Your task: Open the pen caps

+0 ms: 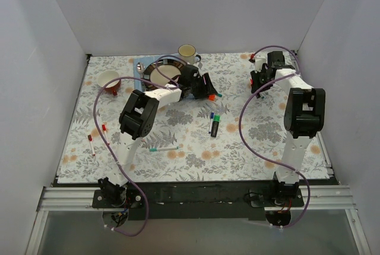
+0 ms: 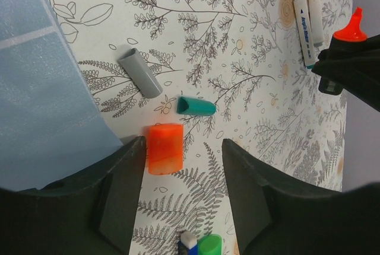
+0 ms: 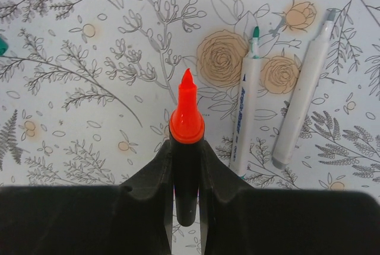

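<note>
Nearest to us, in the right wrist view, our right gripper (image 3: 187, 148) is clamped on a black marker (image 3: 186, 178). The barrel is pinched between both fingers, and its bare orange-red tip points away from the wrist, uncapped. Beyond it on the floral tablecloth (image 3: 89, 89) lie two slim pens, side by side but not touching: a teal-tipped white pen (image 3: 245, 118) closer to the marker and a grey-tipped white pen (image 3: 303, 101) further right, both with their caps off. In the left wrist view our left gripper (image 2: 184, 148) stands released, its jaws spread and gripping nothing. An orange cap (image 2: 165, 148) lies flat on the cloth between the fingers, just beside the one on that view's left; whether it touches that finger we cannot tell. Just past it lies a teal cap (image 2: 196, 106), and further on a grey cap (image 2: 139, 72), each apart from the others. A blue mat (image 2: 41, 77) fills the left of that view, and a green marker end (image 2: 209, 245) shows at its bottom edge.
</note>
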